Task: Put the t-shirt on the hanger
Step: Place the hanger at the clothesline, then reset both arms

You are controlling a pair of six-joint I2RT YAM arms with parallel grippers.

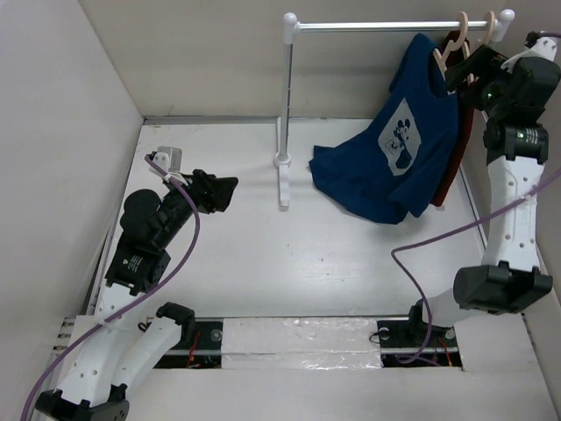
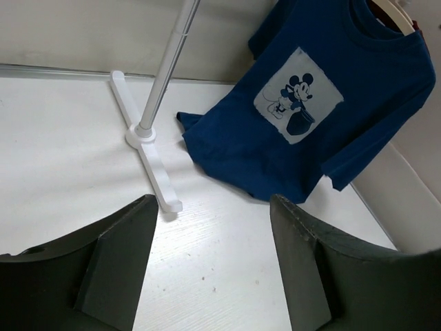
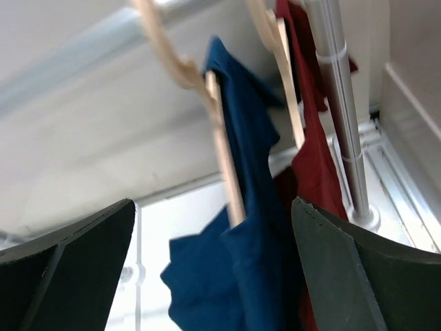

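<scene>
The royal blue t-shirt (image 1: 399, 140) with a white mouse print hangs on the pale beige hanger (image 1: 449, 48), whose hook sits over the rail. Its lower hem rests crumpled on the table. In the right wrist view the hanger (image 3: 224, 158) runs down inside the blue t-shirt (image 3: 258, 221). My right gripper (image 1: 456, 74) stands open right beside the hanger's shoulder, with nothing between its fingers (image 3: 83, 262). My left gripper (image 1: 230, 191) is open and empty over the table at the left, well away from the t-shirt (image 2: 310, 117).
A white-and-silver clothes rail (image 1: 377, 26) stands at the back, its post and foot (image 1: 283, 162) in mid-table. A dark red shirt (image 3: 313, 158) hangs on a second hanger behind the blue one. Walls close in on both sides. A purple cable (image 1: 438, 237) loops by the right arm.
</scene>
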